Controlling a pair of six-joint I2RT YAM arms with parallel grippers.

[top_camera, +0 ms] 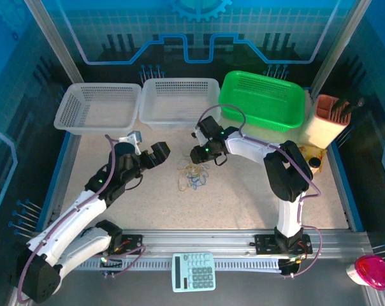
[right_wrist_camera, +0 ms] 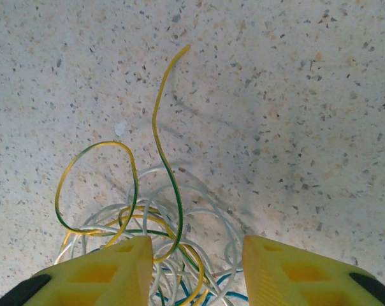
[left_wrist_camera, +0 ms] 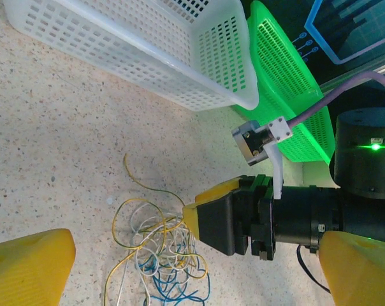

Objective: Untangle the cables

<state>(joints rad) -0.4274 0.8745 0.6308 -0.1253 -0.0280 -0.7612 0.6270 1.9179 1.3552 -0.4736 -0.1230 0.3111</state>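
Everything here sits on a speckled tabletop (top_camera: pixel 243 204), and I'll use the middle white basket (top_camera: pixel 178 101) as my reference point.

The left arm (top_camera: pixel 78 210) and right arm (top_camera: pixel 285 175) both reach in from the near side toward that basket. The green basket (top_camera: pixel 262 99) is right beside it on the right. Another white basket (top_camera: pixel 97 108) is right beside it on the left. A tan container (top_camera: pixel 326 124) stands further right, past the green one. There's also a pale calculator (top_camera: pixel 194 271) well off on the near side of the middle basket, down by the rail between the arm bases. A pink thing (top_camera: pixel 371 271) is way out toward the near right corner, and I can't tell what it is.

The left gripper (top_camera: pixel 155 153) hangs on the near side of the middle basket's left half. Its yellow fingers (left_wrist_camera: pixel 27 264) are spread as wide as they go, with nothing between them.

The right gripper (top_camera: pixel 202 155) is just off the basket's near right corner, nose down over the wires. Its fingers (right_wrist_camera: pixel 109 268) sit apart with a clear gap. A few strands run through that gap, but the pads aren't squeezing them as far as I can see.

The cables (top_camera: pixel 192 177) are a loose knot of white, yellow-green and blue loops. They lie flat on the table on the near side of the middle basket, under its right half. The right gripper is on top of them and the left one is near. One yellow-green end pokes out of the pile toward the basket.
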